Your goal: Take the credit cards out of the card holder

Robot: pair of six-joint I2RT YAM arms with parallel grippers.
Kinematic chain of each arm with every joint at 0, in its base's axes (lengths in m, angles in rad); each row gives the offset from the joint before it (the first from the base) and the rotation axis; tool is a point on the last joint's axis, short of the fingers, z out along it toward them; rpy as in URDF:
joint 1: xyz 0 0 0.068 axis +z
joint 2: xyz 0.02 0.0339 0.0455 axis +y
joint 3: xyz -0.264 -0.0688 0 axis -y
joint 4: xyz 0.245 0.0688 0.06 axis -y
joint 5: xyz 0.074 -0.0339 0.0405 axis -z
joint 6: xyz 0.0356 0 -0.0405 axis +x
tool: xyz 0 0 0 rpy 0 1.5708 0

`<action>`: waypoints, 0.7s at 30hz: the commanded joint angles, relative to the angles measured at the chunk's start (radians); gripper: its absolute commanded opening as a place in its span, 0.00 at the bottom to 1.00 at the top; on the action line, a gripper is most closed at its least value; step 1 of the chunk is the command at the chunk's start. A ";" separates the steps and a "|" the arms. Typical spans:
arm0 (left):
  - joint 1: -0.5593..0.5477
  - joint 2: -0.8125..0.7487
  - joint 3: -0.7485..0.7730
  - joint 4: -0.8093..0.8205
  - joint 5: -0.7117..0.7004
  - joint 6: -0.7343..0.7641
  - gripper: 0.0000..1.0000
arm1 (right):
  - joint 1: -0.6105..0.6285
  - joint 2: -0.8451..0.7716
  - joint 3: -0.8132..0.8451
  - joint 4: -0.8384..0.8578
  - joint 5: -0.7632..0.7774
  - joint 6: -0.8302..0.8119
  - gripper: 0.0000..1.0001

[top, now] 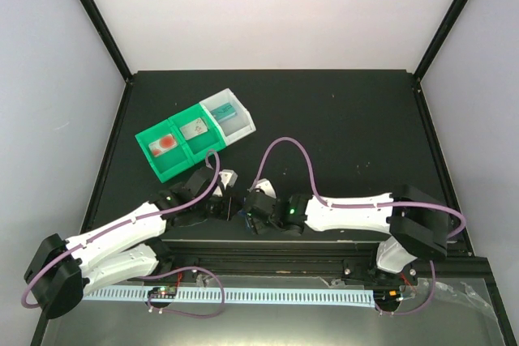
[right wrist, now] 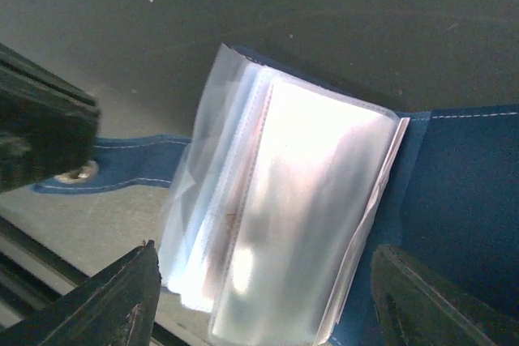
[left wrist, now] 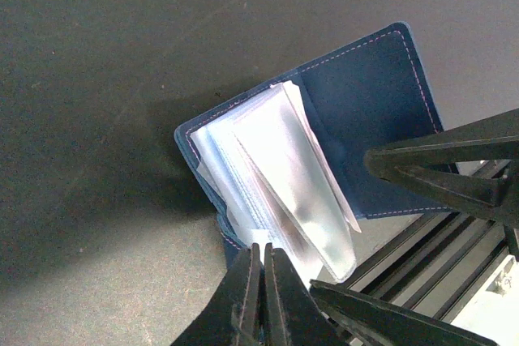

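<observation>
The card holder (left wrist: pixel 369 103) lies open near the table's front edge, a dark blue cover with a fanned stack of translucent sleeves (left wrist: pixel 280 176). My left gripper (left wrist: pixel 261 250) is shut and empty above the holder's snap tab, clear of the sleeves. My right gripper (right wrist: pixel 268 281) is open, its fingers standing either side of the sleeves (right wrist: pixel 292 216) without touching them. Whether credit cards sit inside the sleeves I cannot tell. In the top view both grippers (top: pixel 220 204) (top: pixel 253 204) meet over the holder (top: pixel 230 177). A pale card with a red patch (top: pixel 166 142) and another pale card (top: pixel 193 130) lie in the green tray.
The green compartment tray (top: pixel 160 168) with its white end bin (top: pixel 229 116) stands just behind the left arm. The holder's snap tab (right wrist: pixel 77 173) points toward the metal rail (top: pixel 268 257) at the table's front edge.
</observation>
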 commanded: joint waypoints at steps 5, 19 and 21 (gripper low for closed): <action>0.007 -0.019 -0.002 0.020 0.011 -0.008 0.02 | 0.001 0.058 -0.014 0.017 0.087 0.012 0.69; 0.007 -0.007 -0.008 0.026 -0.002 -0.009 0.02 | 0.000 0.021 -0.048 -0.031 0.180 0.038 0.43; 0.007 -0.002 -0.009 0.026 -0.008 -0.007 0.02 | -0.003 0.008 -0.063 -0.041 0.197 0.048 0.40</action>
